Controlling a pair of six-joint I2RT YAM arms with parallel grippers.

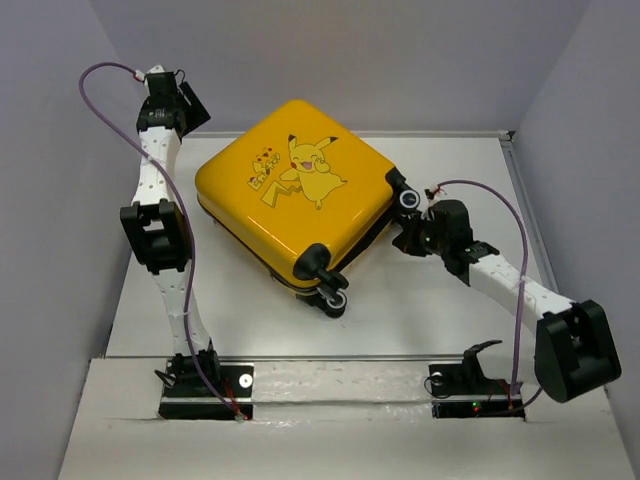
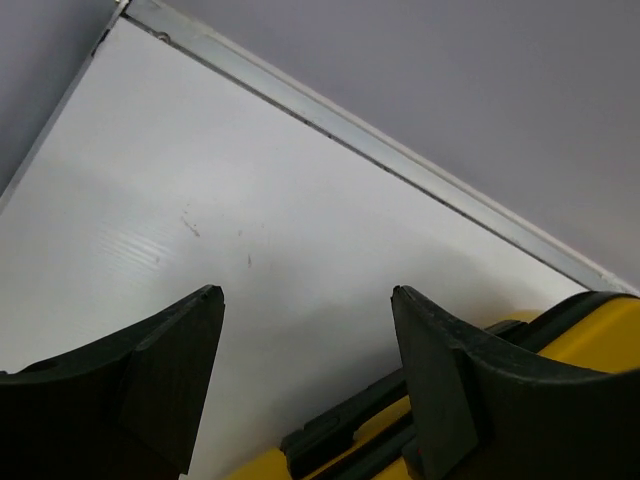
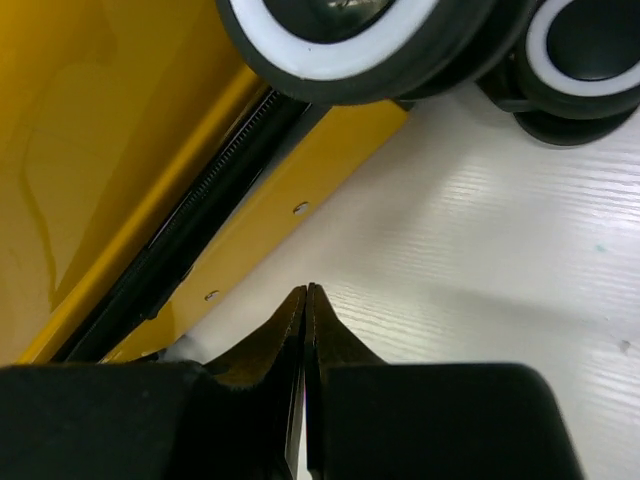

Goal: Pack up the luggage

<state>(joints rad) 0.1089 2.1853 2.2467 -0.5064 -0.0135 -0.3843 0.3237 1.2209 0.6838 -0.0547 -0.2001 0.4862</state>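
Luggage (image 1: 295,190) zipped, interior hidden. Left tool (image 2: 305,300) agape, empty. Right tool (image 3: 307,290) pinched together, empty, near cropped wheels (image 3: 330,40).

table (image 1: 450,300): white, matt, with a few faint marks — grey walls on three sides.
rim (image 2: 400,162): metal strip along the far edge, at 12 o'clock.
luggage (image 1: 295,190): yellow, shut, lying print-side up, just off centre toward 11 o'clock.
wheels (image 1: 335,300): black-and-white casters on the luggage's edge facing 4 o'clock — low over the tabletop.
arm bases (image 1: 205,385): at 7 and 5 o'clock on the near edge.
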